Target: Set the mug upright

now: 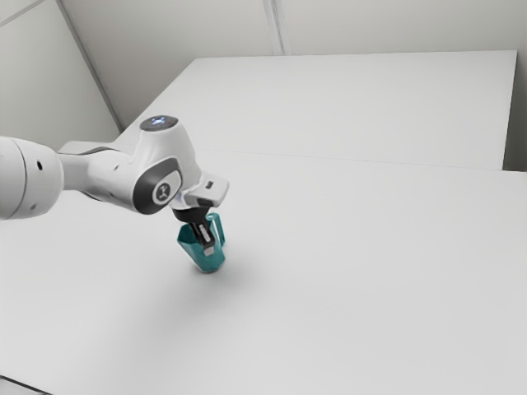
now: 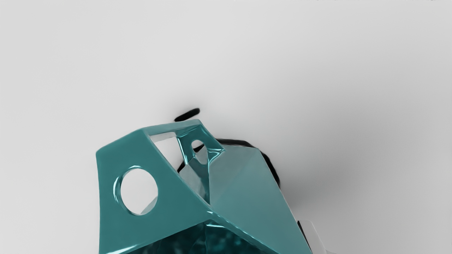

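Observation:
The teal, faceted mug [image 1: 191, 247] is tilted, its opening facing up and toward the exterior view's left, its narrower base low by the table. Its handle rises at the side toward the exterior view's right. My gripper [image 1: 207, 248] reaches down over the mug's near side, overlapping its body. In the wrist view the mug [image 2: 250, 187] shows its holed handle and part of its dark inside, and a pale part of my gripper [image 2: 312, 236] lies against the outer edge of its wall. The mug hides the rest of the gripper's contact.
The mug is over a broad white table [image 1: 354, 271]. Behind it stands another white surface [image 1: 354, 107], below pale walls. A dark edge line crosses the exterior view's lower left corner. The arm comes in from the exterior view's left.

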Robot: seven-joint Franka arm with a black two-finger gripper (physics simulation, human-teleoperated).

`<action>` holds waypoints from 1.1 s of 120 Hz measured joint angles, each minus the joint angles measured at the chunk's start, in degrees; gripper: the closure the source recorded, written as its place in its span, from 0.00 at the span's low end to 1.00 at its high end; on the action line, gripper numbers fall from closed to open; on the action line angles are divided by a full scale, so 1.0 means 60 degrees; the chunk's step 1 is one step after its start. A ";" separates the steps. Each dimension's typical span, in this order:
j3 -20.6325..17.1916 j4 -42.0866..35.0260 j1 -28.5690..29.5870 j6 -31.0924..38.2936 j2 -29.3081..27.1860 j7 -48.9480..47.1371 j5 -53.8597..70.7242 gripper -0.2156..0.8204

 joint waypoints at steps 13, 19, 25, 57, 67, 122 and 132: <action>-0.0024 -0.0001 0.0046 -0.0007 -0.0014 -0.0182 -0.0030 0.82; -0.0046 -0.0001 0.0101 -0.0030 -0.0038 -0.0247 -0.0047 0.71; -0.0055 0.0000 0.0150 -0.0050 -0.0063 -0.0307 -0.0059 0.60; -0.0100 0.0007 0.0439 -0.0217 -0.0541 -0.0555 -0.0081 0.32; -0.0161 0.0018 0.0480 -0.0276 -0.0643 -0.0613 -0.0079 0.28; -0.0111 0.2142 0.0130 -0.2047 -0.1098 -0.0785 -0.0095 0.22; -0.0086 0.2935 0.0117 -0.2539 -0.0926 -0.0863 -0.0089 0.21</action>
